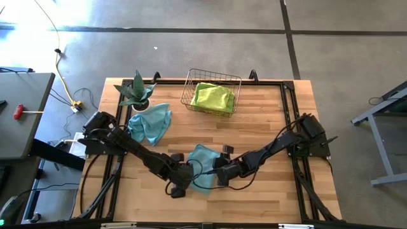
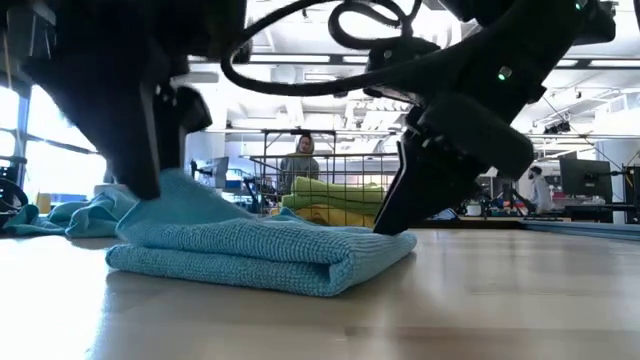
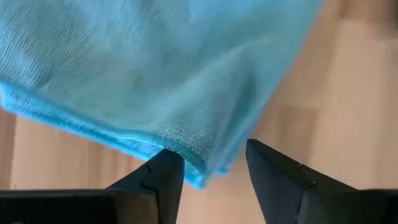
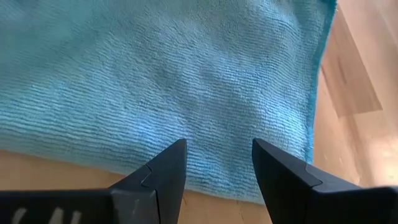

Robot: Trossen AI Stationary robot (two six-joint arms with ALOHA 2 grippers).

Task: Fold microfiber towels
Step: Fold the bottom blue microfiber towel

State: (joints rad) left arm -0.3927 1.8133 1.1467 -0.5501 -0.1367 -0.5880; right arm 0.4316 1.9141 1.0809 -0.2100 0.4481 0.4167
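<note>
Both arms are down low at the near middle of the wooden worktop (image 1: 267,127), meeting over a folded teal towel (image 1: 202,166) that lies flat between them. In the low view that towel (image 2: 270,255) sits doubled over, its rounded fold edge facing the camera, with dark arm parts pressing in from either side. The left pincer (image 1: 180,180) is at the towel's left edge; its wrist view shows the two dark fingers (image 3: 166,174) parted, a corner of the teal cloth (image 3: 186,140) hanging just at the gap, one finger touching the hem and the other standing clear, so nothing looks clamped. The right pincer (image 1: 222,173) is at the towel's right edge; from its wrist, the fingers (image 4: 168,165) stand apart just above the ribbed teal surface (image 4: 174,81), holding nothing, with bare wood showing past the towel's border. Farther back on the left lies a second teal towel (image 1: 151,122), crumpled and unfolded, just beside a potted plant (image 1: 136,91) with spiky green leaves at the back left corner. At the back centre stands a wire basket (image 1: 191,81) with a lime green towel (image 1: 213,97) inside it; the low view catches that basket (image 2: 385,165) behind the arms, with green and yellow cloth stacked in it. A person (image 2: 300,165) stands in the room well beyond the worktop.
</note>
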